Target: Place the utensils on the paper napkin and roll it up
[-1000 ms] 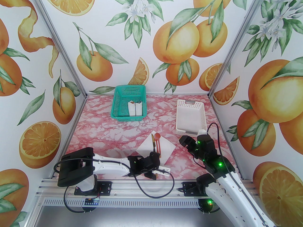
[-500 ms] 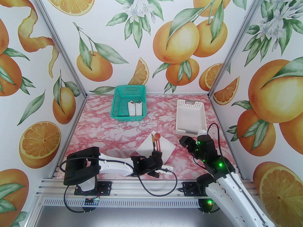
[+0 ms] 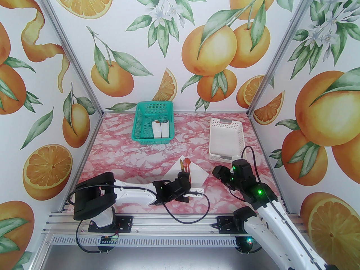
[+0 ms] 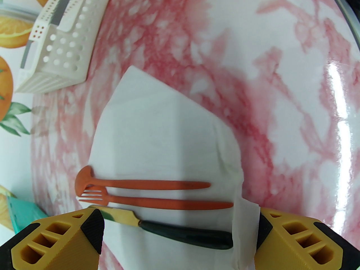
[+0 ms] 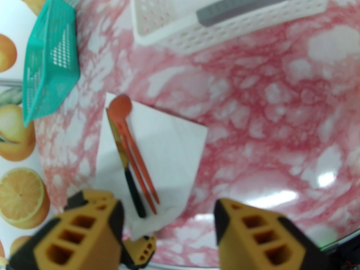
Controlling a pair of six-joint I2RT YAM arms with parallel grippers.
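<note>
Left tool open over soft, creased white napkin; slim orange spoon, fork & dark-handled knife lie parallel ahead. Right tool open above glossy marbled counter.

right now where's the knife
In the top view the knife lies on the napkin at the table's near middle, left of the fork, just ahead of the left end effector.

Table top glossy, glare beside the left gripper. Paper napkin between its jaws matt, creased. Utensils smooth plastic
</note>
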